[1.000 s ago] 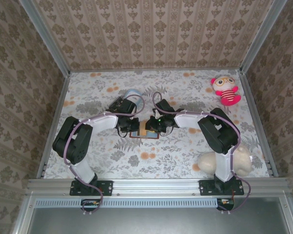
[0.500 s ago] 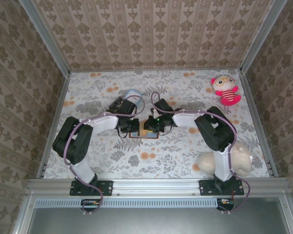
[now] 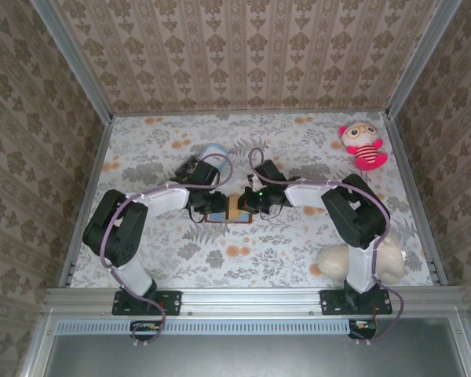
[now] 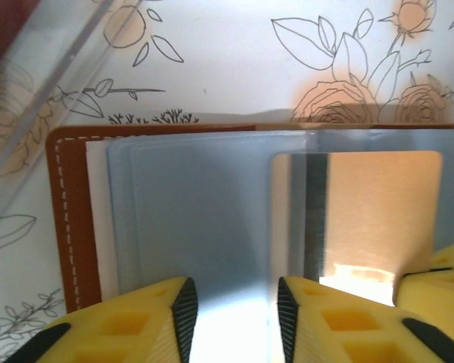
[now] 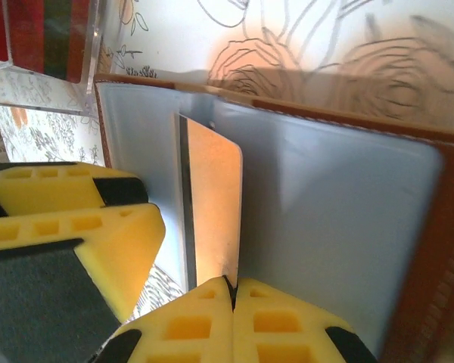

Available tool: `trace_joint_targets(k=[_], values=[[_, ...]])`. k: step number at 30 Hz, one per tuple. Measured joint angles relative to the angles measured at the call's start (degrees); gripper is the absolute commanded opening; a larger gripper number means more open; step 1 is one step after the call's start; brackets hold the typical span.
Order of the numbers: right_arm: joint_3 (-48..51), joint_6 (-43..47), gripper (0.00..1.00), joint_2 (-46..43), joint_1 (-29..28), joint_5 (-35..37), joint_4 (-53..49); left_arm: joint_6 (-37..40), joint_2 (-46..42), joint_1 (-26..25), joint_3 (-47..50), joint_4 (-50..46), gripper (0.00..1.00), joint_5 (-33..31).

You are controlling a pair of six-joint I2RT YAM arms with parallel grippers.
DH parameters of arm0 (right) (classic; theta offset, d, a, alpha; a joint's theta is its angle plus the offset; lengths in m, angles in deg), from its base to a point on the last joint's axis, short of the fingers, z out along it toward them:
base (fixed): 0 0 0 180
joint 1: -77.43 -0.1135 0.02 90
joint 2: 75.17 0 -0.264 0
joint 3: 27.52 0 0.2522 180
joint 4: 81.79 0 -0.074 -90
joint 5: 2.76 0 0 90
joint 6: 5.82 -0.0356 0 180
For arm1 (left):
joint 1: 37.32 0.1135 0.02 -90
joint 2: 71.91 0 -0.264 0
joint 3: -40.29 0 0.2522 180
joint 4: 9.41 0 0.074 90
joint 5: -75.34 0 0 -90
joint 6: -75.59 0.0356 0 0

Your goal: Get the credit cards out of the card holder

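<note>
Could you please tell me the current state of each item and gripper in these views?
card holder, open, lying flat on the table.
credit card, on the holder's inner face, one edge pinched.
right gripper, shut on the credit card.
left gripper, open, poised over the holder.
clear box, beside the holder, items inside.
doll, lying at the far right corner.

Outer of card holder [image 4: 72, 227]: brown, leather-like, matt, w/ white stitching. Inner faces: smooth light-blue, slight sheen, prob. plastic. Orange card [image 5: 212, 204]: smooth, thin, w/ dark glossy stripe. Left fingers [image 4: 121, 333] & right fingers [image 5: 280, 325]: yellow moulded plastic, matt, w/ black pads. Clear box [image 5: 53, 45]: glossy plastic. Tabletop [image 4: 234, 60]: matt floral print.
</note>
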Motion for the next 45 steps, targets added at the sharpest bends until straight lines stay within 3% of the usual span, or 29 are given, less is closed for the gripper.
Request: trace_joint_targets(k=[10,18,27,31,36,45], values=[[10.2,2.2,0.00,-13.2,4.0,-0.4,0.0,-0.9,-3.3,0.6,1.5,1.0,0.57,2.6],[13.3,2.2,0.00,-21.9,5.9,-4.7,7.0,-4.5,-16.1,3.6,4.6,7.1,0.77,9.8],[13.6,-4.3,0.00,-22.5,6.0,-11.0,19.9,-13.0,-20.3,3.8,6.7,20.2,0.81,20.7],[13.6,-7.4,0.00,-22.5,6.1,-12.6,24.7,-15.5,-20.2,3.8,6.9,24.6,0.77,25.0],[13.7,-9.2,0.00,-22.5,6.2,-12.9,27.2,-16.1,-20.2,3.9,7.0,27.8,0.58,29.5],[13.9,-10.6,0.00,-22.4,7.0,-12.9,28.3,-17.0,-19.9,5.5,8.4,32.2,0.34,33.2]])
